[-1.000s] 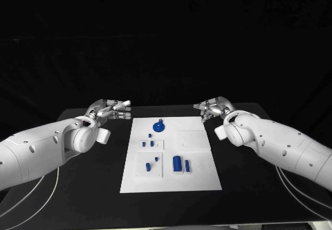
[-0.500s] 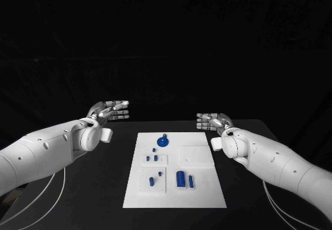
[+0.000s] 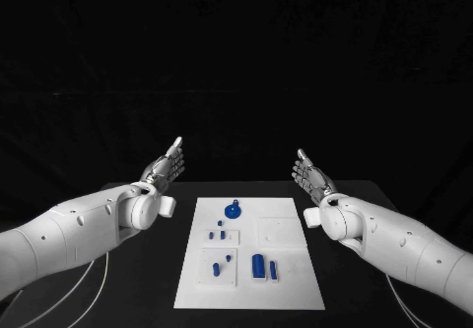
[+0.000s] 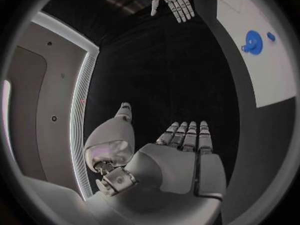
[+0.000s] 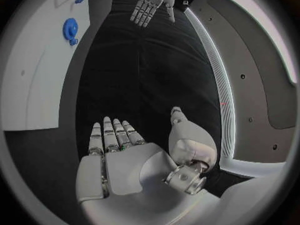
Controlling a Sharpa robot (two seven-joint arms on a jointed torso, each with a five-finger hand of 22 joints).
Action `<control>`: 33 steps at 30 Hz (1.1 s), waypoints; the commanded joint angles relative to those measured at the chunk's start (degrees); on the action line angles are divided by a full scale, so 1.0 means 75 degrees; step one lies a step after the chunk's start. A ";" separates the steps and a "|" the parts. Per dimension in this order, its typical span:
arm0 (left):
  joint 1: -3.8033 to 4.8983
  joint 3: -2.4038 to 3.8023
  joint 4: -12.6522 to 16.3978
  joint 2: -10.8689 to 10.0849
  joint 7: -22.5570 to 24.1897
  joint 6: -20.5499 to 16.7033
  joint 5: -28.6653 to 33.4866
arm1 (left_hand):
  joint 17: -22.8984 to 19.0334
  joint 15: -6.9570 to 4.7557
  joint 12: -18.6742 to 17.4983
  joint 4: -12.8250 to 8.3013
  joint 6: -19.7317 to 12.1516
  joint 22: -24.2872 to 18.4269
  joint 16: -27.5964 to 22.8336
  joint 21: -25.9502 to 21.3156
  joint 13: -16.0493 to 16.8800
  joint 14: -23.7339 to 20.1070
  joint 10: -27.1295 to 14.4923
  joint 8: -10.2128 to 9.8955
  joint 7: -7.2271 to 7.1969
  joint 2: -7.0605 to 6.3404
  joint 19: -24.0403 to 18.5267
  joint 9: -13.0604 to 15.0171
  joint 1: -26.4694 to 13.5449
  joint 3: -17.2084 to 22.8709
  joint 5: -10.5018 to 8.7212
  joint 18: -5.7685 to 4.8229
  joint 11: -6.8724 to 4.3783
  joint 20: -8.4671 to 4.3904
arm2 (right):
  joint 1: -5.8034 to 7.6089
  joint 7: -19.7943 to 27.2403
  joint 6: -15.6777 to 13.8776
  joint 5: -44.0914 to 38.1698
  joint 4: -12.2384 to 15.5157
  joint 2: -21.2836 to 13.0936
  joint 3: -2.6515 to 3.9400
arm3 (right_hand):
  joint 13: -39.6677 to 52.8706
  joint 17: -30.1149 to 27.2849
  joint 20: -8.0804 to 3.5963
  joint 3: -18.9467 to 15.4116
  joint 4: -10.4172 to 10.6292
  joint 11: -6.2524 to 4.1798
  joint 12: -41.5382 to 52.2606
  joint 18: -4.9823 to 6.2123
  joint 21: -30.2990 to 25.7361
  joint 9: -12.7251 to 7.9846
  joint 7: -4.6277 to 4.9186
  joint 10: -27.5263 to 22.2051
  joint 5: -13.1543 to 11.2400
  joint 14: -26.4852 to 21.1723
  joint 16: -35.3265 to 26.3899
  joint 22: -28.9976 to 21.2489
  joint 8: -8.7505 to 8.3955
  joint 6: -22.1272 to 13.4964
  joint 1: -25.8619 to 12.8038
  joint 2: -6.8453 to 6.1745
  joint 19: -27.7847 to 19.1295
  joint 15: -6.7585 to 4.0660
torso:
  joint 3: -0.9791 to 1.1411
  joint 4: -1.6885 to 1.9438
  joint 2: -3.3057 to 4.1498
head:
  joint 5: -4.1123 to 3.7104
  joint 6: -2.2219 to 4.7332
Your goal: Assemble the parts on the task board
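Bare board corner [image 3: 286, 208] beyond the parts [image 3: 258, 265]

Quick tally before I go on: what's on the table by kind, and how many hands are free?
White task board: 1
Round blue part with a tab: 1
Other small blue parts, the largest a cylinder: about 7, some too small to separate
Hands, left hand and right hand, both empty: 2
Total: about 11

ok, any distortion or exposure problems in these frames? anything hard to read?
Head view: no bending; the background is near black, the white task board is bright but the blue parts still read clearly. Left wrist view: strong fisheye, the board edge curves, and the left hand takes up the middle. Right wrist view: same curvature around the right hand; a bright strip glares at the rim.
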 commanded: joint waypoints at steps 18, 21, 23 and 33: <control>-0.1256 0.0862 0.4013 -0.1113 0.1248 -0.4119 -0.0014 | -0.0069 -0.0166 -0.0093 -0.0005 -0.0956 -0.0088 -0.0087 -0.0107 -0.0062 -0.1111 -0.0998 -0.0107 -0.0138 -0.0042 -0.1160 -0.0066 -0.3755 0.0156 -0.0110 -0.0249 -0.0165 -0.0298 | 0.0827 0.2236 -0.3414 0.2458 0.4041 -0.1374 -0.2006 | -0.0075 -0.0079 -0.0200 -0.0148 0.0196 -0.0153 -0.0085 -0.0218 -0.0104 -0.0076 -0.0139 -0.1861 -0.0374 -0.2371 -0.0096 -0.0083 -0.0109 -0.1496 -0.2953 -0.0055 -0.1224 -0.0154 | -0.0065 -0.0227 0.0040 | 0.0138 0.0150; -0.1310 0.0900 0.4183 -0.1161 0.1293 -0.4274 -0.0014 | -0.0069 -0.0166 -0.0093 -0.0005 -0.0956 -0.0088 -0.0087 -0.0107 -0.0062 -0.1111 -0.0998 -0.0107 -0.0138 -0.0042 -0.1160 -0.0066 -0.3755 0.0156 -0.0110 -0.0249 -0.0165 -0.0298 | 0.0865 0.2323 -0.3553 0.2558 0.4225 -0.1438 -0.2100 | -0.0075 -0.0079 -0.0200 -0.0148 0.0196 -0.0153 -0.0085 -0.0218 -0.0104 -0.0076 -0.0139 -0.1861 -0.0374 -0.2371 -0.0096 -0.0083 -0.0109 -0.1496 -0.2953 -0.0055 -0.1224 -0.0154 | -0.0065 -0.0227 0.0040 | 0.0138 0.0150; -0.1315 0.0903 0.4199 -0.1166 0.1297 -0.4289 -0.0014 | -0.0069 -0.0166 -0.0093 -0.0005 -0.0956 -0.0088 -0.0087 -0.0107 -0.0062 -0.1111 -0.0998 -0.0107 -0.0138 -0.0042 -0.1160 -0.0066 -0.3755 0.0156 -0.0110 -0.0249 -0.0165 -0.0298 | 0.0869 0.2334 -0.3570 0.2570 0.4248 -0.1445 -0.2112 | -0.0075 -0.0079 -0.0200 -0.0148 0.0196 -0.0153 -0.0085 -0.0218 -0.0104 -0.0076 -0.0139 -0.1861 -0.0374 -0.2371 -0.0096 -0.0083 -0.0109 -0.1496 -0.2953 -0.0055 -0.1224 -0.0154 | -0.0065 -0.0227 0.0040 | 0.0138 0.0150; -0.1315 0.0903 0.4199 -0.1166 0.1297 -0.4289 -0.0014 | -0.0069 -0.0166 -0.0093 -0.0005 -0.0956 -0.0088 -0.0087 -0.0107 -0.0062 -0.1111 -0.0998 -0.0107 -0.0138 -0.0042 -0.1160 -0.0066 -0.3755 0.0156 -0.0110 -0.0249 -0.0165 -0.0298 | 0.0869 0.2334 -0.3570 0.2570 0.4248 -0.1445 -0.2112 | -0.0075 -0.0079 -0.0200 -0.0148 0.0196 -0.0153 -0.0085 -0.0218 -0.0104 -0.0076 -0.0139 -0.1861 -0.0374 -0.2371 -0.0096 -0.0083 -0.0109 -0.1496 -0.2953 -0.0055 -0.1224 -0.0154 | -0.0065 -0.0227 0.0040 | 0.0138 0.0150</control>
